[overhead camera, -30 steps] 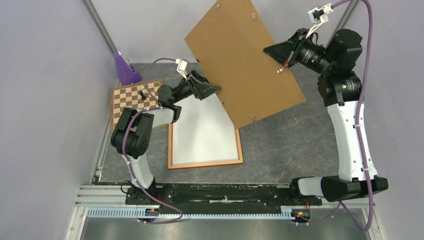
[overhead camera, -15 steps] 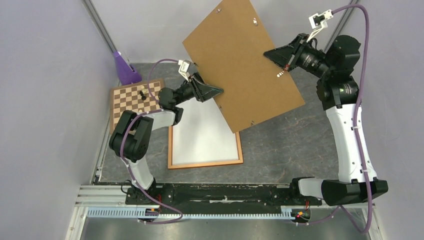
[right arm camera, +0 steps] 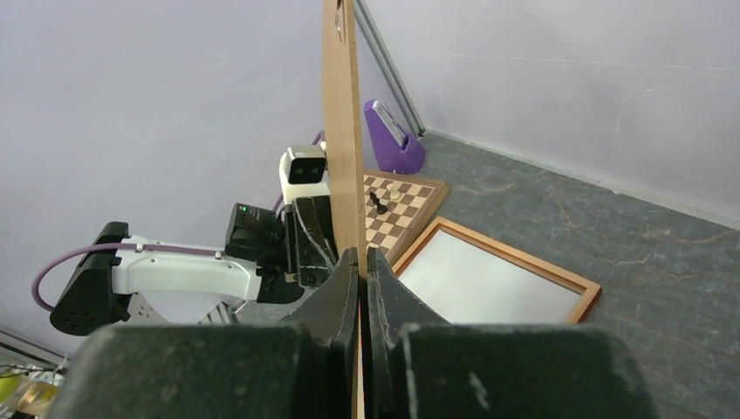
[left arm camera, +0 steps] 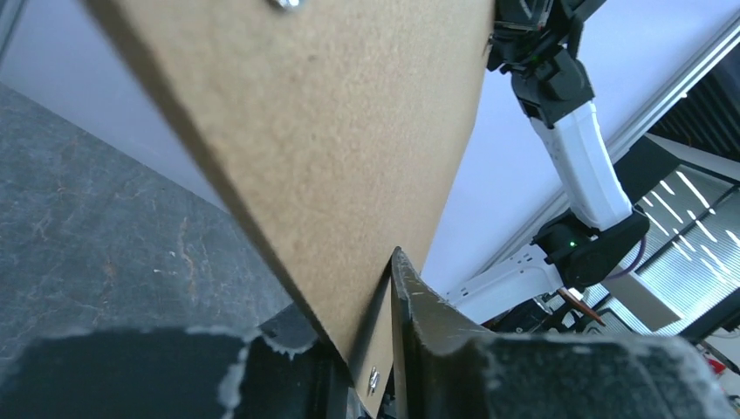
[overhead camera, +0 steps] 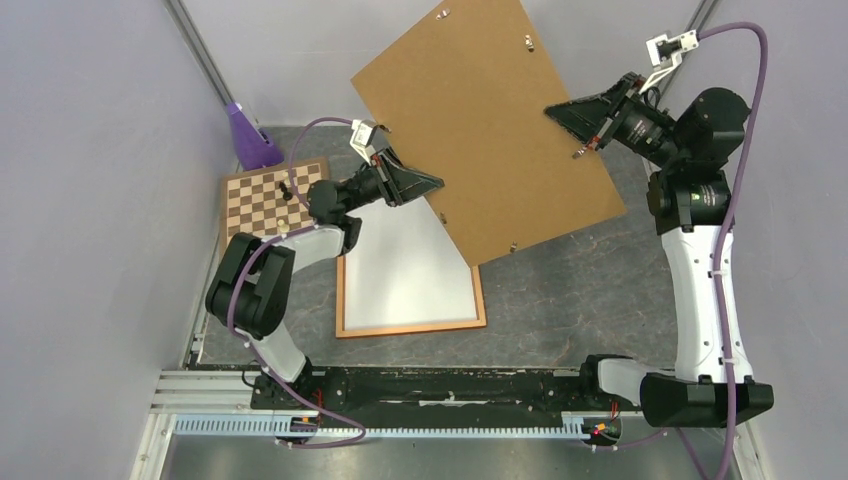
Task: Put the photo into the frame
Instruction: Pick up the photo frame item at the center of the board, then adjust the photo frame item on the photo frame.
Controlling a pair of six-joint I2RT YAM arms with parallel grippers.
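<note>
The orange-brown frame point(overhead camera: 410, 328) lies flat on the grey mat, and the right wrist view shows it too point(right arm camera: 524, 262). The photo point(overhead camera: 400, 270) lies inside it white side up point(right arm camera: 489, 284); the print does not show. A brown hardboard backing panel point(overhead camera: 480, 120) hangs tilted in the air above the frame's far end. My right gripper point(overhead camera: 553, 110) is shut on its right edge point(right arm camera: 363, 255). My left gripper point(overhead camera: 435, 183) has its jaws narrow around the panel's left edge point(left arm camera: 349, 292). One fingertip point(left arm camera: 400, 262) rests against the panel point(left arm camera: 332, 131).
A chessboard point(overhead camera: 262, 200) with a dark piece point(overhead camera: 287, 190) lies left of the frame, under the left arm. A purple object point(overhead camera: 250, 140) stands by the left rail at the back. Walls close in the left, right and back sides.
The left jaws have narrowed onto the panel's left edge. The right arm has moved slightly right, staying at about the same height.
</note>
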